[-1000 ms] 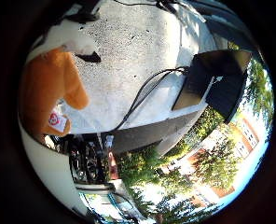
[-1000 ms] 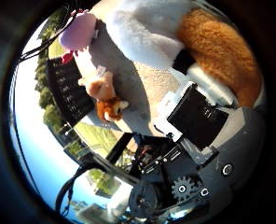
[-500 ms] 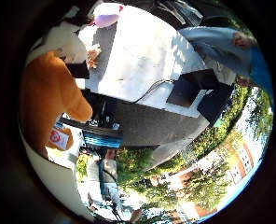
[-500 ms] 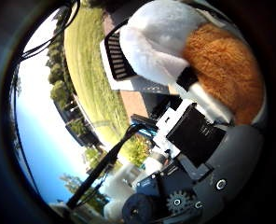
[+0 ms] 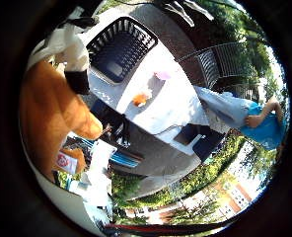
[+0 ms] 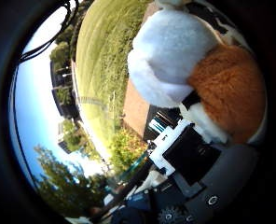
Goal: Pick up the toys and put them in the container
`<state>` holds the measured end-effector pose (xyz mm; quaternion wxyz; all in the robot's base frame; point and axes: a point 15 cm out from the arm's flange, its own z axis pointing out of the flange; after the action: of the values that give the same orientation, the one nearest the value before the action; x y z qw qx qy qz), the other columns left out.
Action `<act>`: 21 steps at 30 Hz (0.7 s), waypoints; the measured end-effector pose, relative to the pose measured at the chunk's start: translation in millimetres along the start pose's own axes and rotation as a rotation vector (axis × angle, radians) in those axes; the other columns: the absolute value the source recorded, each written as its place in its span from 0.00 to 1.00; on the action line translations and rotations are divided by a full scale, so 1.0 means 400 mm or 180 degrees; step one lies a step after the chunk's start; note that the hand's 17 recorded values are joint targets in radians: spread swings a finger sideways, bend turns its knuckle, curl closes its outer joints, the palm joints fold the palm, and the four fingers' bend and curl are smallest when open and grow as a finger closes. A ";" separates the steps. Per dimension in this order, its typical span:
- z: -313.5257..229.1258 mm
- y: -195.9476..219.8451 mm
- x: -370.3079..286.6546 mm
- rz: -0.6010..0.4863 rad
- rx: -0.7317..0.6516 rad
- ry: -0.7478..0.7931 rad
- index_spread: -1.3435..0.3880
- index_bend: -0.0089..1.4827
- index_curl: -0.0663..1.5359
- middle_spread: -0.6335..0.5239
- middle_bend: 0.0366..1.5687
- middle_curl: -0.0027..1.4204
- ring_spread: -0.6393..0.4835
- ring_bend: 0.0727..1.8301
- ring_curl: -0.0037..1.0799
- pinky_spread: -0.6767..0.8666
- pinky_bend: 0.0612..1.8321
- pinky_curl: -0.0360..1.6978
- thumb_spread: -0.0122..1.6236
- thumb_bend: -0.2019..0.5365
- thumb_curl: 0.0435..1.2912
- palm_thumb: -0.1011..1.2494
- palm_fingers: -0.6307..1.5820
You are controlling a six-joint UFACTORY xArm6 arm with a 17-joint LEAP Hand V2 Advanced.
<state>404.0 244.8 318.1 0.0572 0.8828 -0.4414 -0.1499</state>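
One plush toy in hand, two left on the tabletop

Hand (image 6: 189, 158) is curled round the orange-and-white plush toy (image 6: 212, 84), pressed close to the palm, judged lifted for carrying; black slatted container (image 5: 119, 49) stands at one end of the white tabletop (image 5: 173, 106); small orange toy (image 5: 141, 98) and pink toy (image 5: 162, 75) lie near its middle, outside the container; sewn tag (image 5: 64, 160) on the plush bears a red mark, not readable.

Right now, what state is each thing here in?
Orange and white plush toy: held against the palm, off the table.
Hand: shut on the plush toy.
Black container: on the table, looks empty.
Small orange toy: lying on the white table.
Pink toy: lying on the table.
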 end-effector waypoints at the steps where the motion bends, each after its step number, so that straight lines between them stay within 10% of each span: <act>1: 0.031 -0.041 -0.018 0.0006 0.0009 0.0021 0.20 0.35 0.85 0.39 0.91 0.72 0.46 0.87 0.79 0.52 0.97 0.42 0.70 0.26 0.65 0.80 0.58; 21: 0.431 -0.536 0.103 0.0759 0.0888 0.0519 0.22 0.34 1.00 0.39 0.92 0.71 0.46 0.90 0.78 0.51 0.94 0.48 0.71 0.25 0.59 0.75 0.55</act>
<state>536.5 347.1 95.9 -0.0127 0.8329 -0.5533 -0.0075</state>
